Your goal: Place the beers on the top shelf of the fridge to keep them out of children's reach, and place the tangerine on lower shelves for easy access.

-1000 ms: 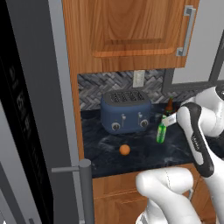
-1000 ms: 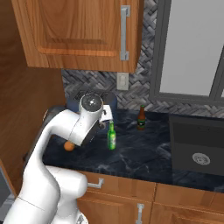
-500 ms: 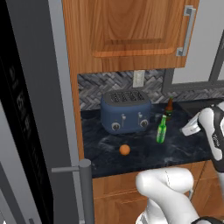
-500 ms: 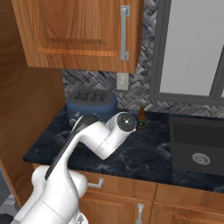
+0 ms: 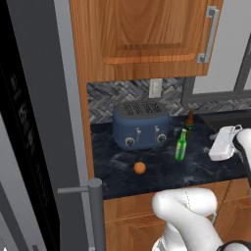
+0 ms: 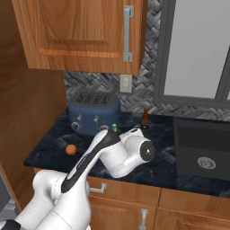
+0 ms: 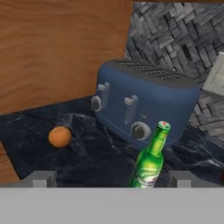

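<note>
Kitchen setting: dark marbled worktop (image 5: 162, 176) under brown wood cabinets (image 5: 142, 34), herringbone grey tile backsplash (image 6: 134, 96) w/ a wall outlet (image 5: 156, 88) behind.

Blue toaster (image 5: 141, 124) stands at rear of worktop, near the wall. Green beer bottle (image 5: 181, 144) upright, just to front-right of toaster in left base view, apart from it. Brown beer bottle (image 5: 189, 120) upright further back, near backsplash, right of toaster. In right base view it (image 6: 145, 119) stands clear behind the arm; green bottle mostly hidden by arm there, only the top showing.

Tangerine (image 5: 139, 168) lies loose on worktop in front of toaster, nearer the front edge, well apart from both bottles. Hand view shows it (image 7: 60, 136) left of the green bottle (image 7: 151, 159).

Fridge (image 5: 39, 127) at left of left base view, grey w/ a bar handle (image 5: 96, 211); shelves cannot be made out.

End effector (image 7: 111, 179): fingers spread wide, nothing between them, not touching anything. Fingertips (image 7: 39, 178) sit low in hand view; green bottle stands ahead, nearer the right-hand tip.

Sink basin (image 6: 202, 150) set into worktop at right in right base view.
</note>
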